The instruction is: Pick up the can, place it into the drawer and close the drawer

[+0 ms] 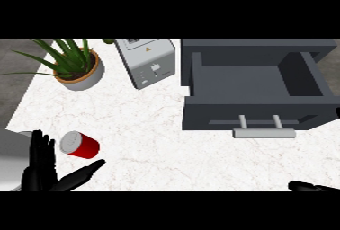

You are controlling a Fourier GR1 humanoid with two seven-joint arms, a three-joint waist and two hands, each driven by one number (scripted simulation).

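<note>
A red can [79, 144] with a silver top stands upright on the white marble counter, at the lower left. My left hand [41, 168] stands open just left of and below the can, fingers straight up and thumb stretched toward the right, apart from the can. The dark grey drawer [256, 110] is pulled open at the upper right, its inside bare, with a light grey handle [263, 132] at its front. Only a bit of my right hand [312, 187] shows at the lower right edge.
A potted green plant [74, 65] stands at the back left. A silver toaster [147, 60] stands between the plant and the drawer. A grey object sits close beside my left hand.
</note>
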